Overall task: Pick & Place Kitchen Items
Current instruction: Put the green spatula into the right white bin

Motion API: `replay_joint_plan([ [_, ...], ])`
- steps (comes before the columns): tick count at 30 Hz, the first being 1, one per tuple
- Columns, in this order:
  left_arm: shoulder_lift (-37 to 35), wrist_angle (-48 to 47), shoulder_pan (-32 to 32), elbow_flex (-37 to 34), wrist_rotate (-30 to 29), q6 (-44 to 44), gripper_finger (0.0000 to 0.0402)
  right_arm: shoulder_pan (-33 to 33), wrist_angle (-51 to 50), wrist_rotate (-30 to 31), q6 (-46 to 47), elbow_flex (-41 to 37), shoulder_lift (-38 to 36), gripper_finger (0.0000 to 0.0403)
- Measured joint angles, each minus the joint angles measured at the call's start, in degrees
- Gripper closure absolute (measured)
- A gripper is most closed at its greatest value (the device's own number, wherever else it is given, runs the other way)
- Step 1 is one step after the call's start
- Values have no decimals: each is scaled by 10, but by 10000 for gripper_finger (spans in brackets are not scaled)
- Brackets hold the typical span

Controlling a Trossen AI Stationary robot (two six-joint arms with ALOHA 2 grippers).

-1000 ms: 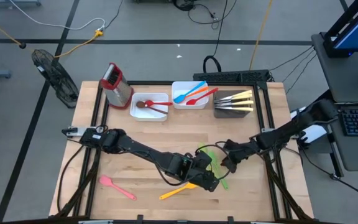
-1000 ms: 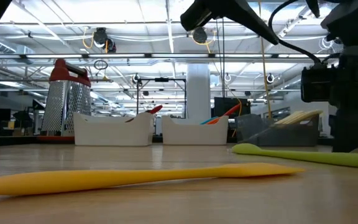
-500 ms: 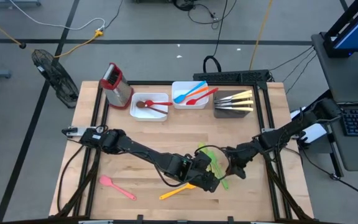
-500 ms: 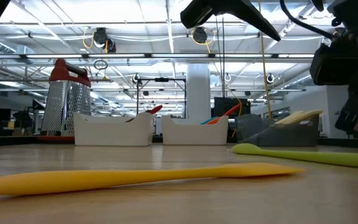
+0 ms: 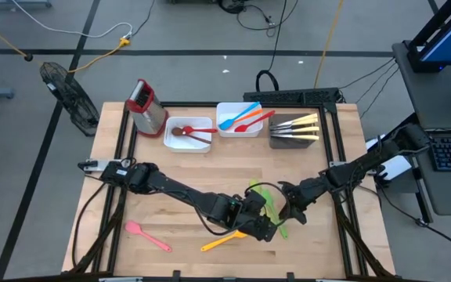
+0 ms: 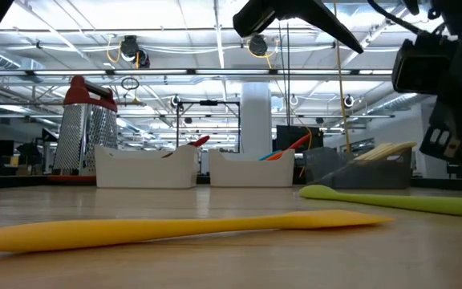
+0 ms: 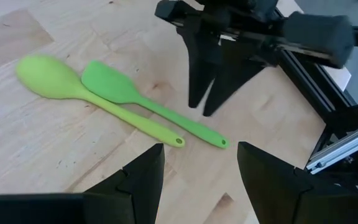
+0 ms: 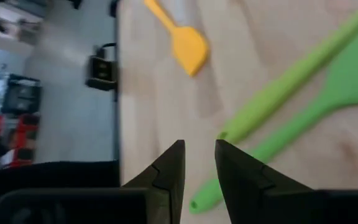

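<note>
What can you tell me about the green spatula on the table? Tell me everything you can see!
The green spatula is bright lime green all over and looks like soft, smooth silicone or plastic. It has a flat, rounded blade and a long thin handle ending in a small rounded tip. It lies flat on the wooden table, right beside a green spoon of the same colour, the handles running almost side by side. Nothing holds it: the right gripper hangs just beyond its handle, fingers nearly together, and the left gripper waits open close by.

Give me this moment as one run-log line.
left gripper: open, above green spoon and green spatula | right gripper: fingers nearly together, empty, at their handle ends | yellow spatula: on table
</note>
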Motion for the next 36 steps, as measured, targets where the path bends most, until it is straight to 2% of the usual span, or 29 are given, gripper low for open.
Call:
replay_joint_plan([
  [6,0,0,0,0,0,-2,192,27,-67,89,-13,12,0,321],
  [14,0,0,0,0,-1,0,192,61,-281,217,-75,138,17,311],
  [19,0,-2,0,0,-4,2,192,61,-343,234,-84,177,74,299],
  [28,-7,-13,0,0,-8,11,192,59,-344,234,-100,227,180,298],
  [33,-27,-46,-8,0,-64,16,192,52,-352,235,-111,246,219,298],
  [36,-35,-54,-13,0,-78,14,192,52,-363,244,-111,248,237,297],
])
